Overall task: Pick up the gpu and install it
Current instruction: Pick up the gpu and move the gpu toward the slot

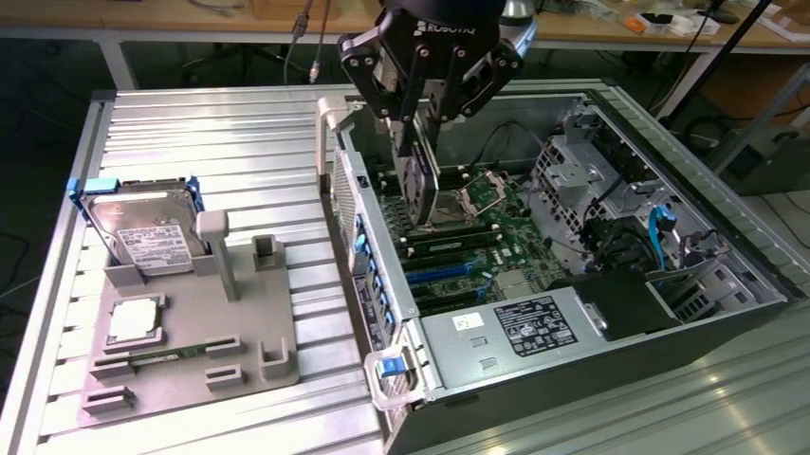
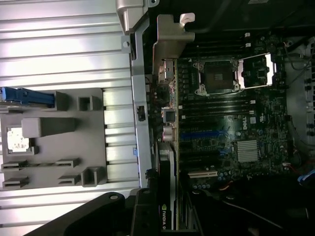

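The ribbed metal worktop [image 1: 203, 142] carries an open computer case [image 1: 633, 389] lying on its side along the edge at the exterior view's right. A grey fixture tray [image 1: 241, 332] sits toward the near corner at the exterior view's left. On the tray, a hard drive [image 1: 146, 237] stands in a blue caddy at the far end and a processor [image 1: 133, 322] lies flat nearer the middle.

Inside the case the motherboard [image 1: 506, 237] faces up, with its empty processor socket [image 1: 487, 194] and a blue expansion slot [image 1: 443, 273] exposed.

The end effector [image 1: 418, 142] hangs over the case, its jaws drawn partway in and clamped on the top edge of the gpu [image 1: 420, 185]. The card hangs edge-down, just beside the case's rear wall and over the board. Whether its lower edge touches a slot cannot be told.

The pick looks done and the install is in hand. Seating likely calls for the card's contact edge square over the slot and its bracket in line with the rear wall.
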Available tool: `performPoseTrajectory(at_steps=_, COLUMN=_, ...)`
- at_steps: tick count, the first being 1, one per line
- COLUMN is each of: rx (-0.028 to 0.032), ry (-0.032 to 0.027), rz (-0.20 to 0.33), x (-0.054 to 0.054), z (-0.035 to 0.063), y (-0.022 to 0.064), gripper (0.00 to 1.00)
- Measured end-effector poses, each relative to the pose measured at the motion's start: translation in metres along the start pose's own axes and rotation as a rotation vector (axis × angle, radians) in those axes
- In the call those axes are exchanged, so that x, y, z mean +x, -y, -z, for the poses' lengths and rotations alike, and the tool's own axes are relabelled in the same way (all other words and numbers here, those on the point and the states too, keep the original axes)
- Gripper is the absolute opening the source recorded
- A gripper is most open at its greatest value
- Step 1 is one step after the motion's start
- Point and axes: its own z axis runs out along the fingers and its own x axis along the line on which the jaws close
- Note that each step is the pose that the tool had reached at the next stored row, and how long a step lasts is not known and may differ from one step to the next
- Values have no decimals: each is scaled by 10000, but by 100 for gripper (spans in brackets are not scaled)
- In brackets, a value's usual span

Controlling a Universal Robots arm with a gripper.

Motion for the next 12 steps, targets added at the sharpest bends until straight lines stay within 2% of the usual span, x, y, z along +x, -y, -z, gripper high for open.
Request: performPoseTrajectory(at_steps=12, rx=1, ry=0, rz=0, x=-75, z=-3, y=-32, gripper=27)
